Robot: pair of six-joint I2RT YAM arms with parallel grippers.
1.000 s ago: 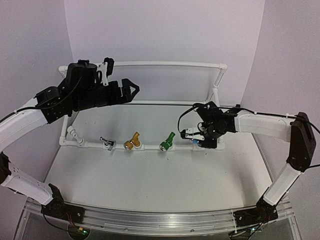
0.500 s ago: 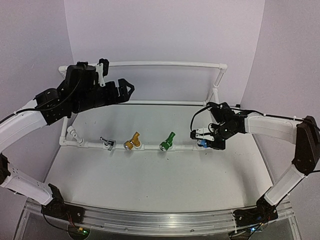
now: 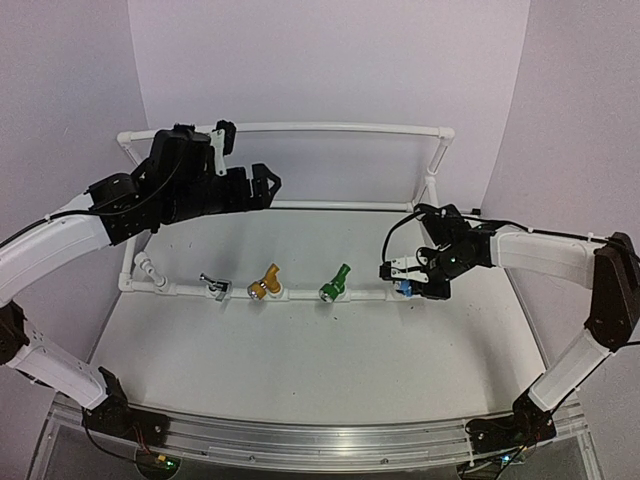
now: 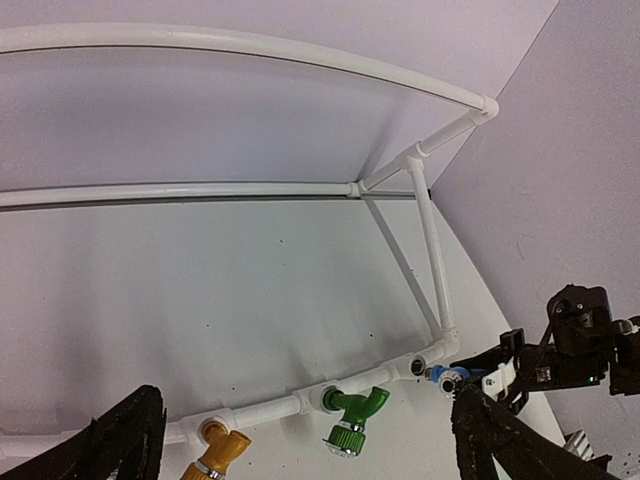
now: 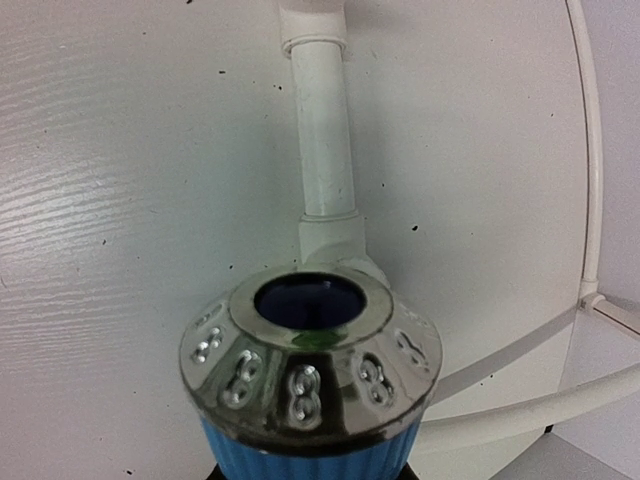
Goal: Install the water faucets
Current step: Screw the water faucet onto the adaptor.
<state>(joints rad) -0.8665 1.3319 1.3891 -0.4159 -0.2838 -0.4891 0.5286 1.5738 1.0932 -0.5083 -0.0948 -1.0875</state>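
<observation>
Silver tap [image 3: 215,286], yellow tap [image 3: 266,284] and green tap [image 3: 335,283] sit spaced along the front pipe [image 3: 300,296], nozzles angled forward. The blue tap [image 3: 403,289], chrome-nozzled, is at its right end.

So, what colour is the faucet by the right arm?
The faucet is blue, its nozzle silver; clearest in the right wrist view.

Seen from above, the right end effector [image 3: 400,279] covers most of the blue faucet [image 3: 403,290] on the pipe frame's [image 3: 300,296] front rail; its grip cannot be judged. Picture edges crop that faucet below its nozzle, and the yellow faucet [image 4: 212,460] on the same rail.
</observation>
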